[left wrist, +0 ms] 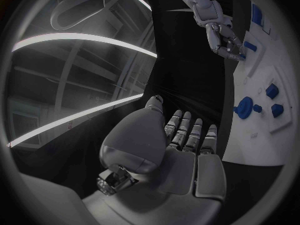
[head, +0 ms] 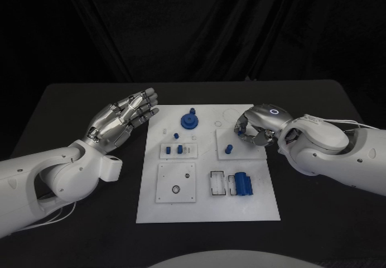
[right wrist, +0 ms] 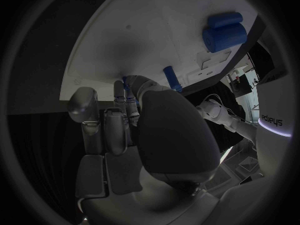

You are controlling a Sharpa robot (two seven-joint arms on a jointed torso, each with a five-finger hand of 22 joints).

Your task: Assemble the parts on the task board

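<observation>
The white task board (head: pixel 207 209) lies mid-table. A blue gear-like part (head: pixel 189 120) stands at its far end, and a small blue peg (head: pixel 229 148) stands on the right-hand plate. Two blue cylinders (head: pixel 244 183) lie side by side nearer me. My left hand (head: pixel 125 120) hovers flat and open beside the board's far left corner, holding nothing. My right hand (head: pixel 256 127) curls down over the far right plate, its fingertips (right wrist: pixel 128 92) at the board just beyond the peg (right wrist: pixel 172 78). A blue glint shows at those fingertips; whether they pinch anything is unclear.
A small inset plate with blue pieces (head: pixel 178 149) sits left of the peg, and a square plate with a round hole (head: pixel 176 182) lies below it. Black table (head: pixel 322 223) surrounds the board on all sides.
</observation>
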